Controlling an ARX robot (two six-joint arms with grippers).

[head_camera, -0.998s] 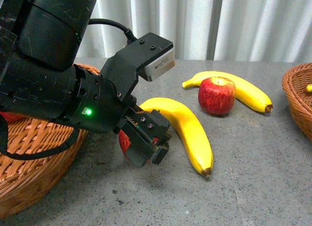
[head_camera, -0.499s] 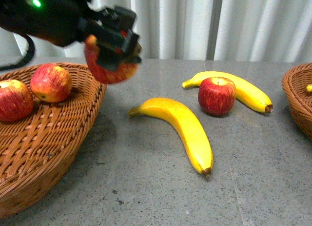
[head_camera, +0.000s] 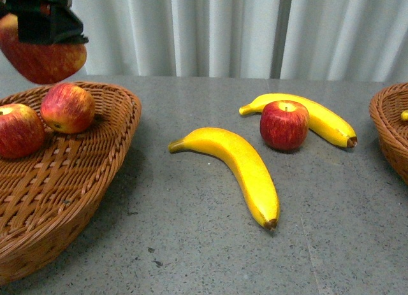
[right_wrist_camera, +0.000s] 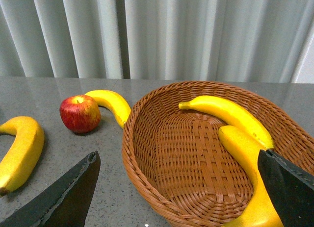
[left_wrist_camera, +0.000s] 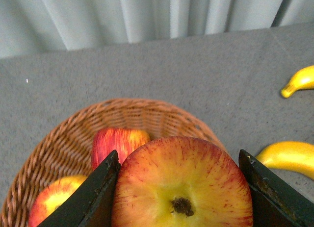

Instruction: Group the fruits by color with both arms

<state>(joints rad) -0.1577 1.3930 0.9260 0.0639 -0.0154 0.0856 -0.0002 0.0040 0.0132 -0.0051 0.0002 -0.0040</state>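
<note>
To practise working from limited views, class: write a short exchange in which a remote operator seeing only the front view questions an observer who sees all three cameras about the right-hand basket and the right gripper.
Operator: My view cuts off the right basket. What is in it?
Observer: The right basket holds a banana and a second banana.
Operator: I cannot see the right gripper. Is it carrying anything?
Observer: No. The right gripper is open and empty, facing that basket.

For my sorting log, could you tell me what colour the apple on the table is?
Deep red apple, yellowish at the stem; best in front view.
</note>
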